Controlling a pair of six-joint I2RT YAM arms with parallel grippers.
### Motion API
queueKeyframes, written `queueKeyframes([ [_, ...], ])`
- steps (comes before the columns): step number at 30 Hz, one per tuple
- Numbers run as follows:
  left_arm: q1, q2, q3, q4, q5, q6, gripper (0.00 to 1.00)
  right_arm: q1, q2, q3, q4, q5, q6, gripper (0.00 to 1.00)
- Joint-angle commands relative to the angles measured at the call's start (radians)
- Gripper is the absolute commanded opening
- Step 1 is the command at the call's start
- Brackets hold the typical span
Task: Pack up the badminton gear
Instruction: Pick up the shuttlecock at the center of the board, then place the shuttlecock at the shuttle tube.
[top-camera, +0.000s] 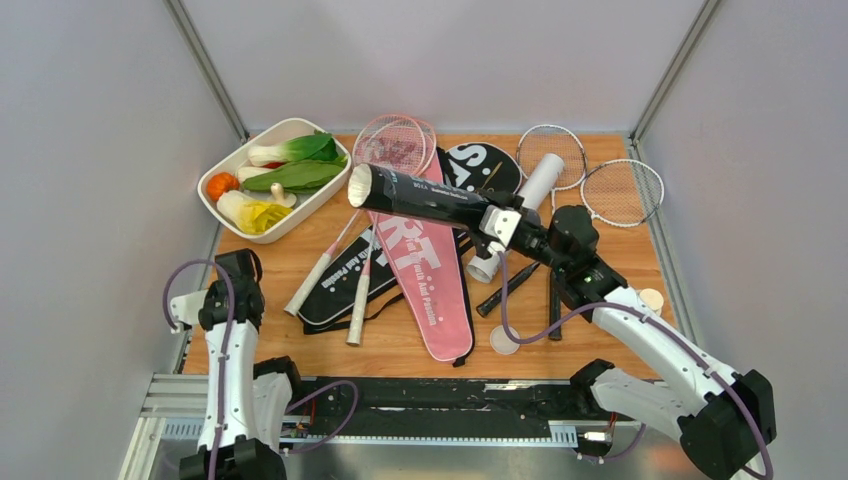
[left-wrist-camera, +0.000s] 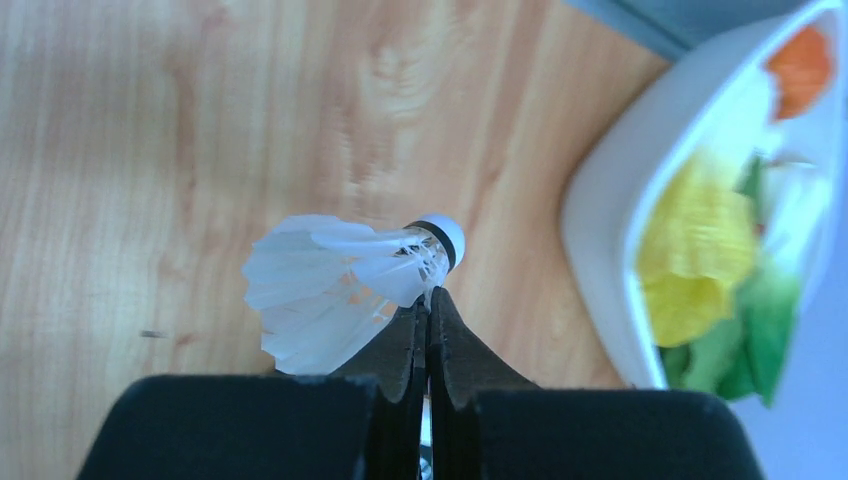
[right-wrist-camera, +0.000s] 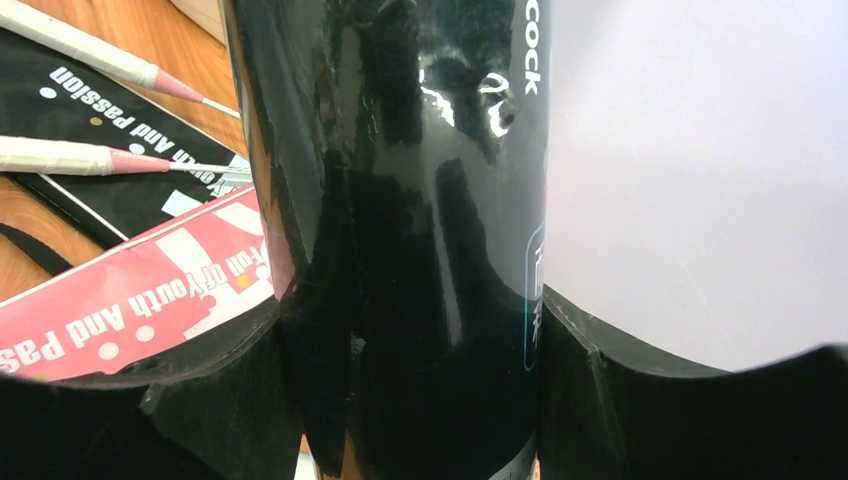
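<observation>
White shuttlecock (left-wrist-camera: 330, 290) pinched in left tool (left-wrist-camera: 428, 302); black tube (right-wrist-camera: 400, 150) clamped in right tool (right-wrist-camera: 410, 330)

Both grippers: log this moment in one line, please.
left gripper: shut on shuttlecock | right gripper: shut on black tube, open end facing left | rackets, pink cover: unpacked on table
</observation>
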Motion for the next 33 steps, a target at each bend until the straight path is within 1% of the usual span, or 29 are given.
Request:
queueKeyframes([
  [1,0.009,-0.012,0.189,-0.116,-0.052,0.072,0.00,0.000,-0.045,-0.024,0.057,-0.018,0.020,0.14],
  [2,0.009,-0.006,0.214,-0.149,-0.045,0.080,0.00,-0.002,-0.049,-0.030,0.059,-0.013,0.020,0.14],
  [5,0.009,0.004,0.310,-0.168,-0.019,0.124,0.00,-0.001,-0.041,-0.037,0.059,-0.002,0.009,0.14],
  [7,0.008,0.009,0.347,-0.113,0.023,0.219,0.00,-0.001,-0.033,-0.046,0.057,0.010,-0.011,0.14],
  [8,0.008,0.010,0.365,-0.029,0.076,0.322,0.00,-0.001,-0.030,-0.053,0.057,0.014,-0.021,0.14],
  [9,0.008,0.010,0.372,0.020,0.108,0.375,0.00,-0.002,-0.027,-0.060,0.057,0.012,-0.033,0.14],
  [10,0.009,0.008,0.382,0.114,0.189,0.478,0.00,-0.001,-0.026,-0.067,0.055,0.007,-0.046,0.13],
  [11,0.009,0.007,0.384,0.228,0.236,0.531,0.00,-0.001,-0.025,-0.073,0.055,0.002,-0.054,0.13],
  [12,0.009,0.004,0.385,0.276,0.350,0.634,0.00,-0.001,-0.025,-0.078,0.053,0.001,-0.061,0.12],
  [13,0.009,0.002,0.387,0.352,0.409,0.671,0.00,-0.001,-0.026,-0.084,0.051,0.006,-0.068,0.12],
  [14,0.009,0.003,0.393,0.384,0.514,0.730,0.00,-0.001,-0.027,-0.090,0.049,0.014,-0.076,0.12],
  [15,0.009,0.004,0.398,0.429,0.566,0.751,0.00,-0.001,-0.028,-0.097,0.047,0.025,-0.089,0.12],
  [16,0.008,0.016,0.411,0.443,0.652,0.775,0.00,-0.002,-0.029,-0.105,0.045,0.040,-0.102,0.12],
  [17,0.008,0.024,0.421,0.455,0.696,0.781,0.00,-0.001,-0.030,-0.112,0.043,0.054,-0.113,0.11],
  [18,0.008,0.052,0.448,0.458,0.792,0.790,0.00,-0.001,-0.029,-0.119,0.040,0.067,-0.122,0.12],
  [19,0.007,0.071,0.464,0.459,0.844,0.795,0.00,-0.002,-0.029,-0.122,0.039,0.077,-0.132,0.12],
  [20,0.006,0.113,0.499,0.455,0.951,0.805,0.00,-0.004,-0.029,-0.124,0.038,0.085,-0.141,0.12],
  [22,-0.012,0.172,0.562,0.414,1.067,0.837,0.00,-0.014,-0.028,-0.125,0.032,0.089,-0.160,0.11],
  [23,-0.024,0.188,0.588,0.367,1.089,0.888,0.00,-0.024,-0.025,-0.123,0.027,0.093,-0.172,0.11],
  [24,-0.057,0.219,0.650,0.332,1.105,0.920,0.00,-0.032,-0.021,-0.118,0.017,0.096,-0.183,0.11],
  [25,-0.092,0.244,0.685,0.252,1.091,0.986,0.00,-0.043,-0.017,-0.113,0.004,0.097,-0.202,0.11],
  [27,-0.126,0.259,0.780,0.174,1.098,1.052,0.00,-0.052,-0.008,-0.105,-0.020,0.096,-0.228,0.11],
  [28,-0.130,0.257,0.789,0.165,1.116,1.061,0.00,-0.056,0.000,-0.099,-0.029,0.094,-0.238,0.11],
  [30,-0.134,0.239,0.784,0.184,1.194,1.054,0.00,-0.058,0.013,-0.088,-0.037,0.081,-0.248,0.11],
  [31,-0.134,0.226,0.771,0.216,1.255,1.033,0.00,-0.058,0.018,-0.084,-0.039,0.067,-0.254,0.11],
  [33,-0.145,0.218,0.773,0.227,1.299,1.030,0.00,-0.058,0.024,-0.080,-0.041,0.050,-0.270,0.11],
])
